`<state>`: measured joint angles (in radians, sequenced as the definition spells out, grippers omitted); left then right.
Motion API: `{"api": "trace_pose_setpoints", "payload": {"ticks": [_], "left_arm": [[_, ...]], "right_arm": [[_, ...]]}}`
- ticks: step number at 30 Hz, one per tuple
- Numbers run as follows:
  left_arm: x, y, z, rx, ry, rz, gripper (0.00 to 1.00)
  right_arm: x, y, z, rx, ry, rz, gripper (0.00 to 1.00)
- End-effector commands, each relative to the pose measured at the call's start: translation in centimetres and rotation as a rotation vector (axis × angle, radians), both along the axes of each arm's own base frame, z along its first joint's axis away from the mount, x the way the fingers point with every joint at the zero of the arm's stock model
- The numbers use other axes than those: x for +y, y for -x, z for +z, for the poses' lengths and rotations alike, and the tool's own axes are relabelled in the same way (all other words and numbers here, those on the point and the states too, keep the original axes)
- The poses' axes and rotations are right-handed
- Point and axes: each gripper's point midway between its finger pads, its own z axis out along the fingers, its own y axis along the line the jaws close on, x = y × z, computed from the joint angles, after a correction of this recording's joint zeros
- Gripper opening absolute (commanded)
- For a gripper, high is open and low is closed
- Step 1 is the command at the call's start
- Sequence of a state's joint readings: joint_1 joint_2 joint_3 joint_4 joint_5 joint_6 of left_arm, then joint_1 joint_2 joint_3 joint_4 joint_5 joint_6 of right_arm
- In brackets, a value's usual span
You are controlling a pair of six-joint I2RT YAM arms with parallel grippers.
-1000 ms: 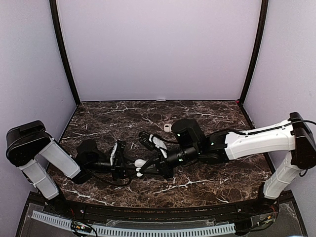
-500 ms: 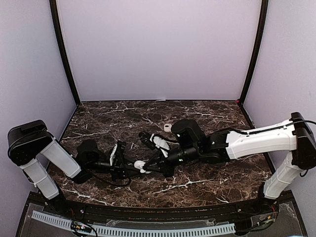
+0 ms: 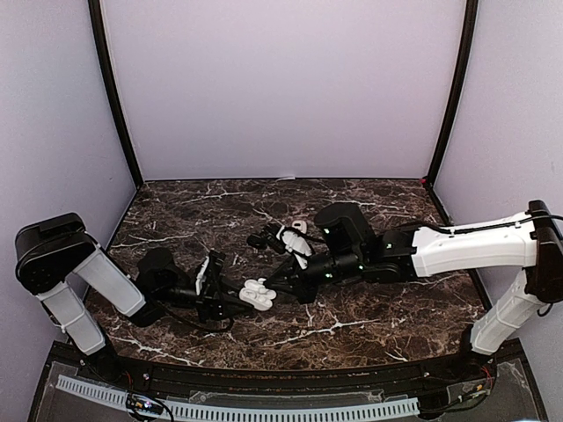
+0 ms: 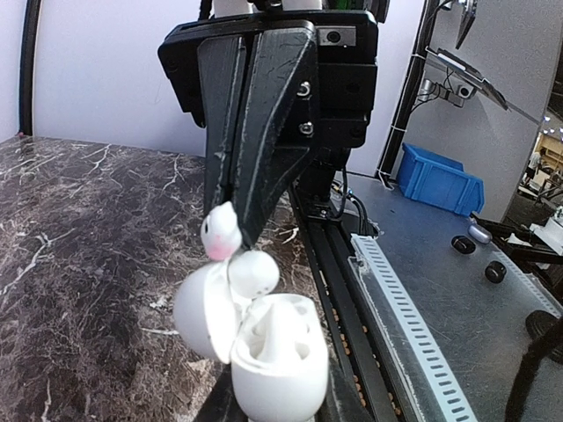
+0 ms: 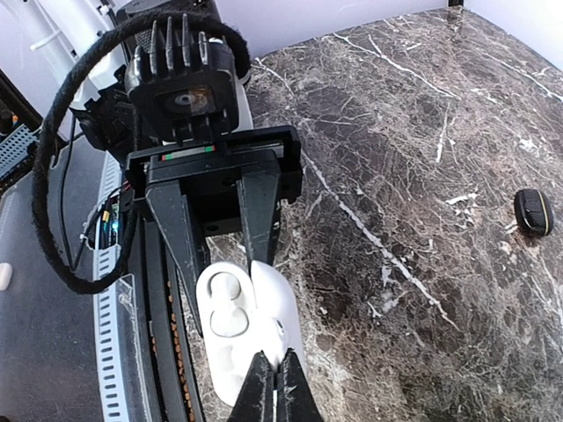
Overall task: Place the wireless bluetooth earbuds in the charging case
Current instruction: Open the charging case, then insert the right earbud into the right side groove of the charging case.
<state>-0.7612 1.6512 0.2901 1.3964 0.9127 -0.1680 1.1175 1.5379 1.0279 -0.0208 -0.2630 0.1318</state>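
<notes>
My left gripper (image 3: 246,299) is shut on an open white charging case (image 3: 259,295) and holds it just above the table. In the right wrist view the case (image 5: 230,352) sits between the left fingers (image 5: 259,220), with its lid (image 5: 280,303) swung open. My right gripper (image 5: 274,387) is shut on a small white earbud with a pink spot (image 4: 220,236) right above the case (image 4: 277,360). A second white earbud (image 4: 253,274) rests at the case's mouth by the lid (image 4: 201,312). I cannot tell whether it is seated.
A small black case (image 5: 532,212) lies on the dark marble table (image 3: 369,202) further off. A small white item (image 3: 299,226) lies on the table behind the right wrist. The table's near edge with a perforated rail (image 4: 413,308) is close beside the case.
My right arm has shifted up and to the right, its gripper still at the case. More of the open white case now shows. The left arm has barely moved.
</notes>
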Motion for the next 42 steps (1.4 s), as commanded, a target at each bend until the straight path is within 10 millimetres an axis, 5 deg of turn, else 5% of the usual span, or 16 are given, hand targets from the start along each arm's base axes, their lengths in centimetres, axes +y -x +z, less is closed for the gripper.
{"api": "trace_pose_setpoints", "payload": {"ticks": [1,9,18,26,30,42], "left_arm": [[-0.4,0.9,1.2,-0.009,0.036,-0.073,0.04],[-1.2,-0.3,0.5,0.066,-0.031,-0.054,0.04],[-1.9,-0.3,-0.1,0.165,-0.095,-0.118,0.05],[-2.0,1.0,0.1,0.240,-0.122,-0.265,0.05],[-1.5,2.5,0.8,0.279,-0.109,-0.388,0.05],[-0.7,4.0,1.2,0.340,-0.108,-0.516,0.02]], "right_arm": [[-1.0,-1.4,0.9,-0.077,0.008,-0.054,0.00],[-2.1,-1.0,4.1,-0.181,-0.079,-0.035,0.00],[-4.0,-0.1,7.4,-0.501,-0.182,0.032,0.00],[-5.0,2.1,6.0,-1.075,-0.141,0.298,0.00],[-5.5,4.2,3.4,-1.467,-0.064,0.575,0.00],[-4.9,9.3,4.7,-2.073,-0.175,0.606,0.00]]}}
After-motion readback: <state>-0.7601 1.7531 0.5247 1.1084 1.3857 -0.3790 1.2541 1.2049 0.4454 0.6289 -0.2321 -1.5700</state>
